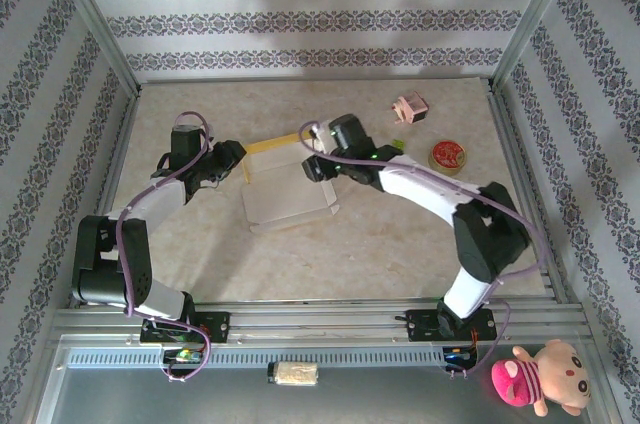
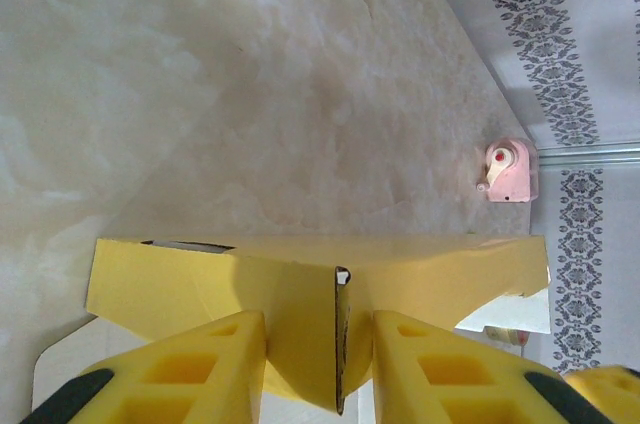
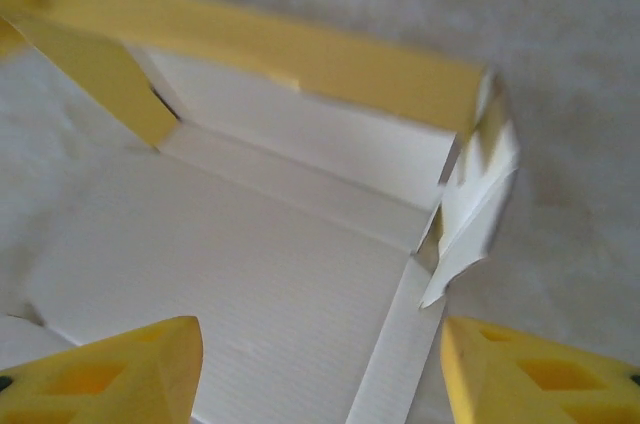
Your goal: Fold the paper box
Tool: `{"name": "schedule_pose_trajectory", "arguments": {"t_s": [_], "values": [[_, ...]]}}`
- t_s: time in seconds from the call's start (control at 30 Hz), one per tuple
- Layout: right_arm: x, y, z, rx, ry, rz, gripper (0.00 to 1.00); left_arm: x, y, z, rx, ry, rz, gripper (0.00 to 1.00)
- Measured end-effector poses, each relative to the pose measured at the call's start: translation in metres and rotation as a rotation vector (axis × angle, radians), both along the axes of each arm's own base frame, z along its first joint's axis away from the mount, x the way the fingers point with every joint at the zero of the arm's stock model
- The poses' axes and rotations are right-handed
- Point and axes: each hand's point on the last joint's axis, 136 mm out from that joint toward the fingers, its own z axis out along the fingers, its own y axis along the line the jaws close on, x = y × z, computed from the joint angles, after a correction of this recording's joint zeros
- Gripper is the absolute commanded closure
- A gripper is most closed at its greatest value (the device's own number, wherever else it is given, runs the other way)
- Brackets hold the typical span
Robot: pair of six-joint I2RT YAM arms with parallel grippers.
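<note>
From above, the paper box (image 1: 290, 199) lies white side up at the middle of the table (image 1: 400, 254). Its far wall is raised, yellow, and runs roughly from 9 to 3 o'clock. The left gripper (image 1: 238, 159) sits at the box's 10 o'clock corner and the right gripper (image 1: 312, 166) at its 1 o'clock corner, so each arm has its own end of that wall and neither is clearly nearer. The arms cover both far corners. A small pink item (image 1: 408, 109) stands well apart, toward 2 o'clock.

From the left wrist, the yellow fingers (image 2: 210, 369) straddle an upright yellow flap of the box. Its cut edge stands between them at 6 o'clock, and the long wall stretches from 9 to 3 behind it. The jaws are partly closed around the flap, but whether the pads press it I cannot tell (the contact is cut off at the bottom).

From the right wrist (a somewhat blurred view), the jaws stand wide and released, with only the white floor panel beneath them. The yellow wall crosses from 10 to 3 o'clock ahead, and a loose white tab hangs at the 3 o'clock corner. The next fold probably turns on that corner. How the tab joins the wall is hard to make out.
</note>
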Motion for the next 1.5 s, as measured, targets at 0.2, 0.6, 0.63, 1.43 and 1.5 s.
{"name": "schedule_pose_trajectory", "arguments": {"t_s": [0.2,0.6,0.63,1.43,1.5], "values": [[0.030,-0.049,0.044,0.079,-0.146,0.057,0.40,0.002,0.000,0.000,0.001,0.000,-0.001,0.68],[0.057,-0.061,-0.046,-0.372,-0.275,0.407,0.43,0.002,0.000,0.000,0.003,0.000,-0.002,0.68],[0.060,-0.059,-0.049,-0.395,-0.289,0.433,0.44,0.002,0.000,0.000,0.003,0.000,-0.002,0.68],[0.065,-0.001,-0.063,-0.355,-0.374,0.691,0.46,0.001,0.000,0.001,0.004,0.000,-0.002,0.68],[0.065,-0.001,-0.065,-0.345,-0.355,0.684,0.46,0.001,0.000,0.001,0.004,0.001,-0.002,0.68]]}}
